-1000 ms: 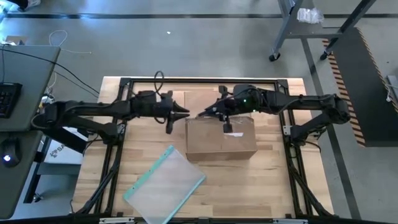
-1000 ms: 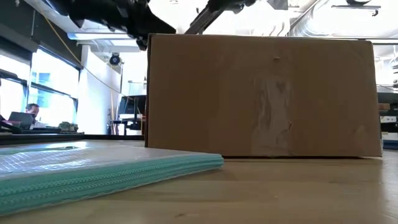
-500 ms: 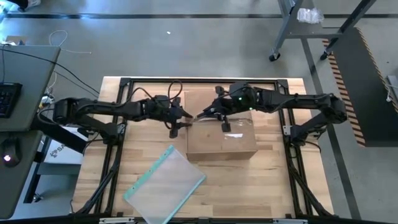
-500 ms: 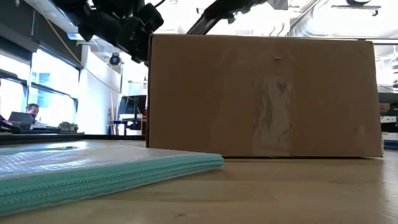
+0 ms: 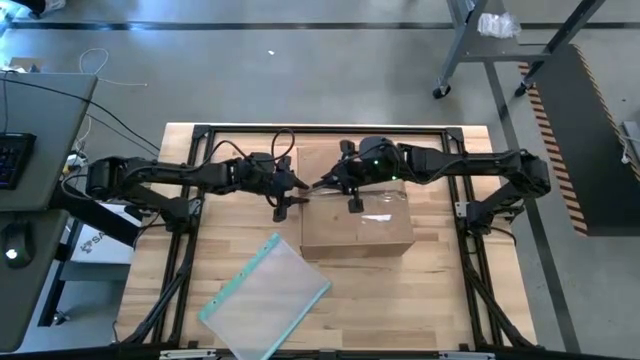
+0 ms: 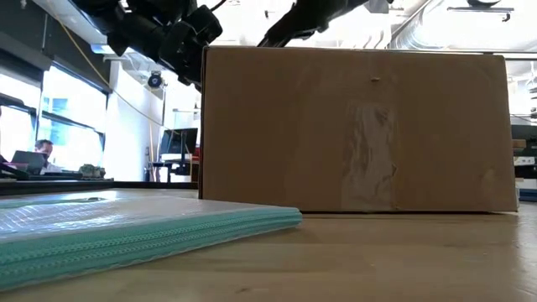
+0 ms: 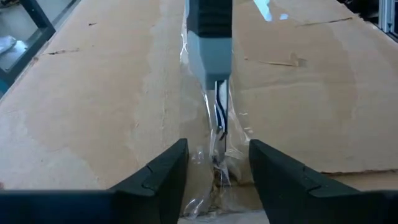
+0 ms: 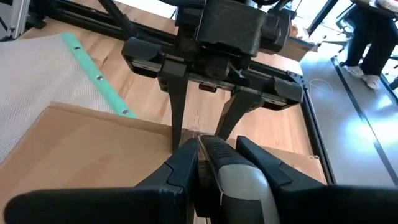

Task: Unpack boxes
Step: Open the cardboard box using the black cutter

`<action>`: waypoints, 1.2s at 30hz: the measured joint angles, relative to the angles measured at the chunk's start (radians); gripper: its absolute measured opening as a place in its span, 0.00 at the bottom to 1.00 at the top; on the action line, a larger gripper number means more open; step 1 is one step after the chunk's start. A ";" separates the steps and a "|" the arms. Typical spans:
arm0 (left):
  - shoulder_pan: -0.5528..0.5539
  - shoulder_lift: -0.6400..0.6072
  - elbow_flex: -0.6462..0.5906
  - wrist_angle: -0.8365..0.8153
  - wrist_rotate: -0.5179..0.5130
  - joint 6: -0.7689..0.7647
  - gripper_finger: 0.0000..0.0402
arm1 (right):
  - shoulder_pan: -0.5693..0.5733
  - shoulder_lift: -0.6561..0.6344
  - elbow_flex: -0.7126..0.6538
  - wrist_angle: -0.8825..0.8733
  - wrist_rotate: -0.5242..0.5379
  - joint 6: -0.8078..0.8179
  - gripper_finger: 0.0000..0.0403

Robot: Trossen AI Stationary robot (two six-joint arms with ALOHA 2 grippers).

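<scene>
The brown cardboard box [image 5: 356, 222] stands mid-table, flaps shut, with clear tape [image 7: 200, 106] along its top seam. My right gripper [image 5: 338, 181] reaches over the box top from the right, shut on a grey box cutter [image 7: 209, 43]. The cutter's blade tip [image 7: 221, 127] is down at the taped seam, near the box's left end. My left gripper [image 7: 214, 171] is at the box's upper left edge, open, one finger on each side of the seam's crumpled tape end. It faces the cutter in the right wrist view [image 8: 205, 134]. My left gripper: whether its fingers [image 7: 163, 174] touch the box or the tape, I cannot tell. My right gripper pinches the cutter's grey handle [image 8: 219, 160] between its two fingers. It comes from the table's right, slanting down, with the cutter lying along the fingers. The blade end points at the seam.
A flat clear pouch with a teal edge [image 5: 266, 294] lies on the table in front of the box, toward the near left. The table's black frame [image 5: 320, 129] runs round its edges. A desk with a keyboard [image 5: 30, 130] stands at the left. A person [image 6: 38, 154] sits far off.
My left gripper has come down and moved toward the box's left top edge, tipping its fingers lower, then stayed there. My right gripper has moved a little toward the table's left along the box top with the cutter. The box has not moved.
</scene>
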 joint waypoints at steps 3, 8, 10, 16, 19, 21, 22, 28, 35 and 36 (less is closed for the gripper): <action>0.000 0.000 -0.001 0.000 0.000 0.000 0.39 | 0.001 0.000 0.000 -0.013 0.035 0.000 0.18; 0.000 0.000 -0.001 0.000 0.001 -0.001 0.39 | 0.000 0.000 0.000 -0.012 0.045 -0.003 0.18; 0.000 0.000 -0.001 0.000 0.001 -0.001 0.39 | 0.000 0.005 0.000 -0.015 0.045 -0.003 0.18; 0.000 0.000 -0.002 0.000 0.002 -0.004 0.39 | 0.000 0.005 0.002 -0.032 0.013 -0.004 0.18; 0.000 0.000 -0.002 0.000 0.000 -0.007 0.39 | 0.000 0.005 0.002 -0.022 0.002 -0.011 0.18; 0.000 0.000 -0.002 0.000 0.000 -0.010 0.39 | 0.000 0.005 0.008 -0.031 -0.010 -0.017 0.18; 0.000 0.001 -0.002 0.000 0.001 -0.012 0.39 | 0.001 0.005 0.013 -0.032 -0.013 -0.018 0.18; 0.000 0.001 -0.003 0.000 0.001 -0.016 0.39 | 0.001 0.007 0.047 -0.049 -0.020 -0.031 0.18; 0.000 0.001 -0.003 0.000 0.002 -0.018 0.39 | 0.000 0.031 0.049 -0.069 -0.016 -0.044 0.18; 0.000 0.001 -0.003 0.000 0.002 -0.018 0.39 | 0.000 0.035 0.049 -0.069 -0.016 -0.044 0.18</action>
